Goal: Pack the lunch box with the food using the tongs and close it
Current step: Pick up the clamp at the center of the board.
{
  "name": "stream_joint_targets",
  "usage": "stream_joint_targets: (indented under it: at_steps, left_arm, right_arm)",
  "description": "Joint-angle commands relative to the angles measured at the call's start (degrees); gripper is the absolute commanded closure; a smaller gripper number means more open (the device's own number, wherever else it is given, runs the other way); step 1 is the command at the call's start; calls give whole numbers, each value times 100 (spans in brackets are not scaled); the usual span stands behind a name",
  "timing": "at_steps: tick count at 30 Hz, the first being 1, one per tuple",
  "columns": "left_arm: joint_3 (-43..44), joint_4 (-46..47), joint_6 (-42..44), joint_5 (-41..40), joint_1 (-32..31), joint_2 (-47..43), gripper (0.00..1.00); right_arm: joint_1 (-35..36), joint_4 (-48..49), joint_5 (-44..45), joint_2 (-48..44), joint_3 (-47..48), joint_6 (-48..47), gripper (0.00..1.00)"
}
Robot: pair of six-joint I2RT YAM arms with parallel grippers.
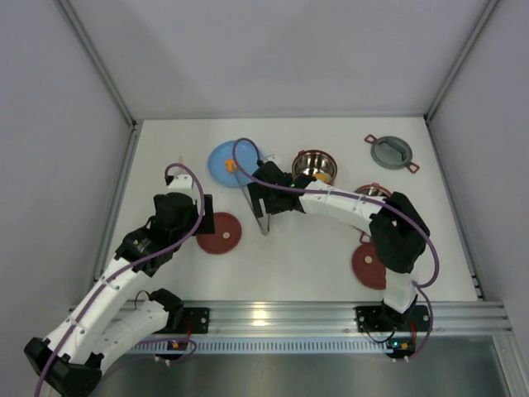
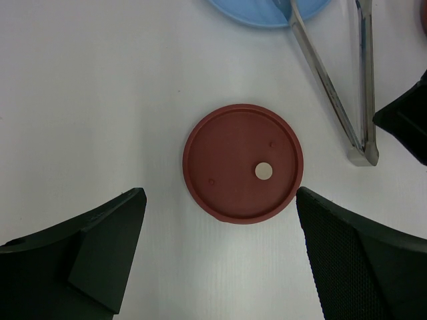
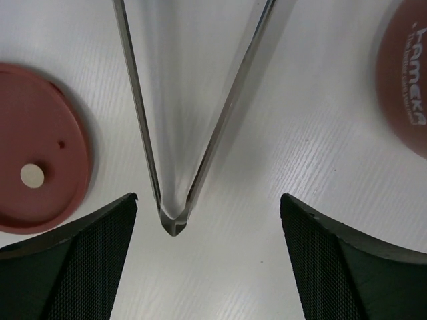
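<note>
— Which way do the tongs [image 1: 263,225] lie?

— Flat on the desk [image 1: 306,248], with their long axis running near to far in the top view. The joined tip of the V points toward the arms' bases. The two slim arms spread toward the blue plate [image 1: 219,161], and in the left wrist view one of them crosses its rim.

— Does anything hold them?

— No. The right gripper [image 3: 207,200] is released. Its fingers [image 3: 80,267] stand wide on either side of the joined end and touch neither arm of the tongs.

— And the right arm's pose?

— It reaches from its base on the right across the middle of the desk in a long bow. The wrist is turned down over the tongs, just left of the open steel-lined bowl [image 1: 315,165].

— The left arm?

— It is bent at the elbow and reaches forward on the left side, wrist pointing down. The left gripper [image 2: 220,193] is also spread wide and grasps nothing. It hangs above a dark-red disc lid [image 2: 242,163] that lies flat just left of the tongs' joined end.
</note>
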Motion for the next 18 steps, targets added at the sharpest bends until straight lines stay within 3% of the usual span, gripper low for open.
stream_joint_targets:
  at_steps: [1, 8, 18]
  left_arm:
    - [32, 77, 44, -55, -28, -13, 1]
    - [32, 77, 35, -63, -28, -4, 1]
    - [32, 68, 44, -55, -28, -21, 1]
  right_arm:
    - [142, 1093, -302, -397, -306, 232, 14]
    - [151, 1639, -443, -186, -412, 329, 9]
    - [133, 1490, -373, 429, -34, 461, 3]
